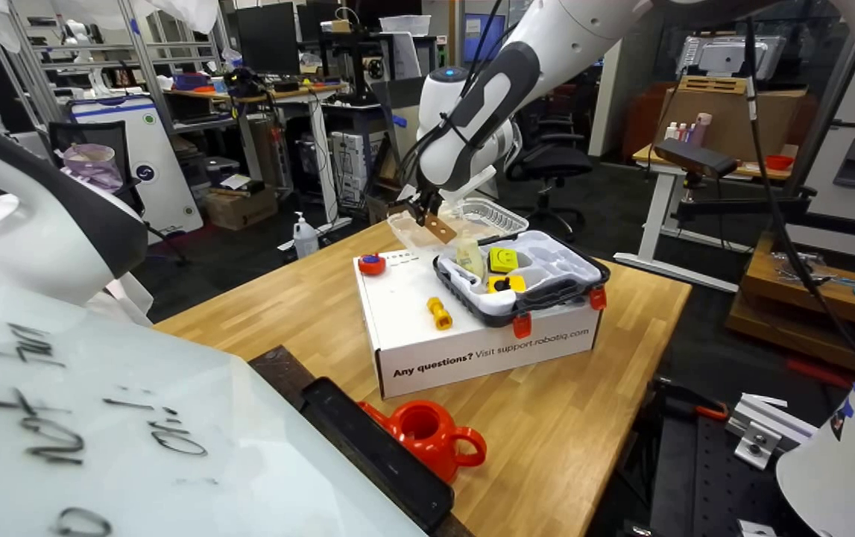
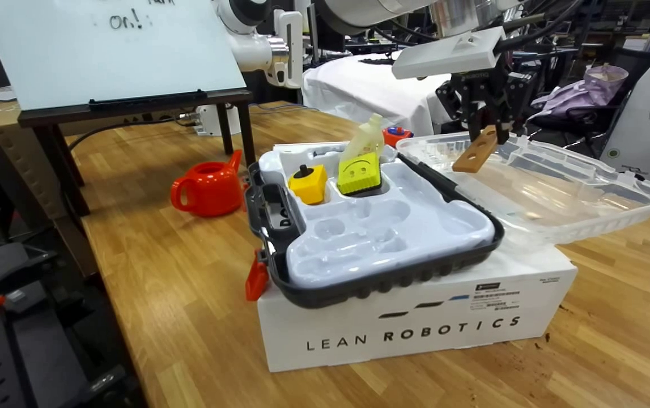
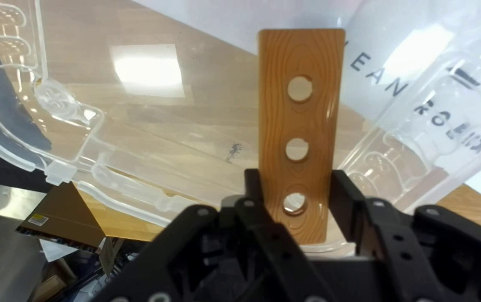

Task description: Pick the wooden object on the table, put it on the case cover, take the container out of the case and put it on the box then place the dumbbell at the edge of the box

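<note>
My gripper is shut on the sides of the wooden object, a brown bar with three holes. It holds the bar tilted above the clear case cover, which is folded open; the gap is hard to judge. The case, black with a pale grey insert, lies on the white box. Inside sit a yellow piece with a black knob, a yellow-green smiley block and a pale bottle; which is the container I cannot tell. A yellow dumbbell lies on the box beside the case.
A red round gadget sits on the box's corner. On the wooden table stands a red teapot, close to a whiteboard on a dark stand. Another white robot arm is behind that board.
</note>
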Motion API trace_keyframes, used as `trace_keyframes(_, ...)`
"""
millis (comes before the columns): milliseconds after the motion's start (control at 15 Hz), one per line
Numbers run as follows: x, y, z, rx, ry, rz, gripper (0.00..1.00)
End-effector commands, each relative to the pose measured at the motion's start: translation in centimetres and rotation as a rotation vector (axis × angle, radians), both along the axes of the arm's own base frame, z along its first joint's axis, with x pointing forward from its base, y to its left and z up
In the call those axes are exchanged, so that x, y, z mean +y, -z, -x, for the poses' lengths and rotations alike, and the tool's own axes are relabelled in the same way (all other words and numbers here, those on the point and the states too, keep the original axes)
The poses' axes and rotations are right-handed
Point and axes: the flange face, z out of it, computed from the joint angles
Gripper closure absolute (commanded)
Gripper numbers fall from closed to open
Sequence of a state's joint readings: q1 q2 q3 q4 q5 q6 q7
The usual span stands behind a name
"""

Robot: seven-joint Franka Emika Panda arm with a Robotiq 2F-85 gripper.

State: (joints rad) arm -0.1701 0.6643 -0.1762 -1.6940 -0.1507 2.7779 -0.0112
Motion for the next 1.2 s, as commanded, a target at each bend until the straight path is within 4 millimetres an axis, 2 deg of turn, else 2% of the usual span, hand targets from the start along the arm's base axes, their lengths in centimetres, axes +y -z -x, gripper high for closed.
trace_keyframes(0, 0.1, -0.3, 0.1, 0.017, -0.018, -0.027, 0.82)
trace_keyframes(467, 1.3, -0.1, 0.3, 0.026, -0.046, -0.043, 0.82)
trace_keyframes(1000, 1.3, 0.8, 1.0, 0.052, -0.045, -0.046, 0.82)
trace_keyframes(1067, 1.4, 0.7, 1.0, 0.054, -0.047, -0.045, 0.43)
trace_keyframes(1133, 1.4, 0.7, 1.1, 0.056, -0.047, -0.044, 0.3)
